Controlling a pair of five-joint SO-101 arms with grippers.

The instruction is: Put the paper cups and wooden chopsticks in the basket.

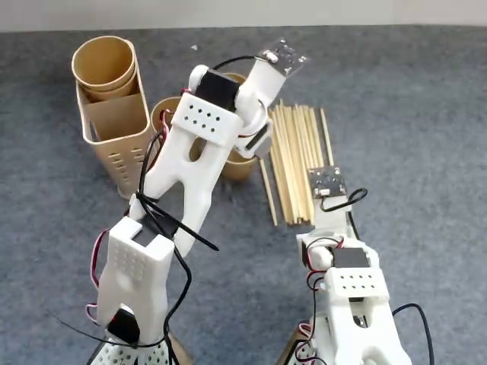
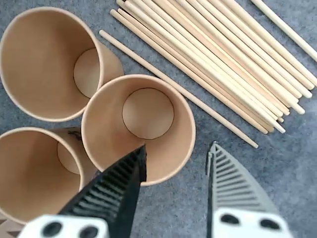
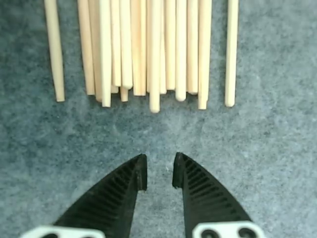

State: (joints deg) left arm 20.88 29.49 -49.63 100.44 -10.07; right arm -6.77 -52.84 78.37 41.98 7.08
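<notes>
Right hand [image 3: 159, 171] nearest, low over table [image 1: 426, 114], barely open, narrow gap, holding nothing, just short of near ends of chopsticks [image 3: 153, 49]. Left hand [image 2: 178, 148] farther, half open, straddling wall of middle cup [image 2: 148, 114], not yet gripped. Basket [image 1: 114, 129] far left, stacked cups [image 1: 105, 65] inside. Step in hand looks like cup pickup. Next: close on rim, lift, carry left to basket.

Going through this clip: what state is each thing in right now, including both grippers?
Basket: upright, stacked cups in one compartment.
Loose paper cups: three, upright, empty, on the table.
Chopsticks: lying flat on the table, side by side, not gripped.
Left gripper: open, one finger over a cup's mouth, the other outside it.
Right gripper: slightly open, empty, short of the chopstick ends.
</notes>
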